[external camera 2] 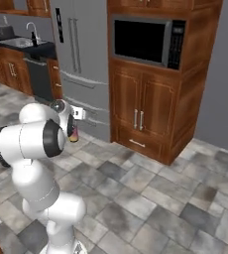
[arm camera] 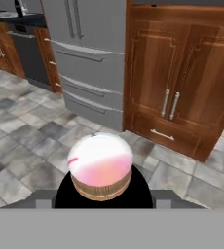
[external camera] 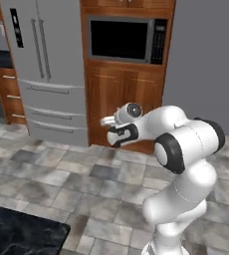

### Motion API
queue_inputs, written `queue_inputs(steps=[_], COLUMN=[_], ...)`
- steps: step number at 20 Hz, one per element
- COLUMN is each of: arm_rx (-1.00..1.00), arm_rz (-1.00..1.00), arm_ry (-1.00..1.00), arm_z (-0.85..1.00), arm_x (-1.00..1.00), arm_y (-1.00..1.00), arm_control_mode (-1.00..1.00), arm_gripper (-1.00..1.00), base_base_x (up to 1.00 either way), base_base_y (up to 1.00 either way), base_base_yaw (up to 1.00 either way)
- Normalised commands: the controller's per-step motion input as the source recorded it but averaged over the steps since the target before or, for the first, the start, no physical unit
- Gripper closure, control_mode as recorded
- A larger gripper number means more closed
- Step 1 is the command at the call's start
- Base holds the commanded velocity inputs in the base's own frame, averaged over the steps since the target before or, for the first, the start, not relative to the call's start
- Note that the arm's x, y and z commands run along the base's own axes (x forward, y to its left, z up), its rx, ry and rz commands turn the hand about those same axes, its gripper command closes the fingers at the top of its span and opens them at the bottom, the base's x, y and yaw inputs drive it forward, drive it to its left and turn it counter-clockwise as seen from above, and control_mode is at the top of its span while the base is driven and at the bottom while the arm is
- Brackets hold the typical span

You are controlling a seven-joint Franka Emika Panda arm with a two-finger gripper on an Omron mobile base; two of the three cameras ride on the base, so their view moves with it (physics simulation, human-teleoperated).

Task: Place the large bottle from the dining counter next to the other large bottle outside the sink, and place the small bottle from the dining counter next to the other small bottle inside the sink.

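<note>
Bottle: we are seeing the bottle (arm camera: 101,165), white-pink cap and dark body, sitting upright between the fingertips, up off the floor.
Pincer: our pincer (external camera 2: 74,130) is grasping the bottle.
Surroundings: we are facing the fridge (arm camera: 87,53) and wooden cabinets (arm camera: 182,82), over the tiled floor (external camera: 86,184).
Sink: lying far back left, on the bench (external camera 2: 24,45).

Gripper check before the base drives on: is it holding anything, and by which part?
Yes: the gripper holds a bottle with a white-pink top, gripped around its dark body below the cap.
</note>
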Motion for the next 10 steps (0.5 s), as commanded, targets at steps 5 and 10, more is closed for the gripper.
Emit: queue_inputs(steps=[5, 10], arm_rx=[0.0, 0.0], arm_rz=[0.0, 0.0], arm_ry=[0.0, 0.0], arm_z=[0.0, 0.0], arm_x=[0.0, 0.0], arm_y=[0.0, 0.0], arm_control_mode=[1.0, 1.0], arm_gripper=[1.0, 1.0], base_base_x=[1.0, 1.0], base_base_y=[0.0, 0.0], base_base_yaw=[0.45, 0.45])
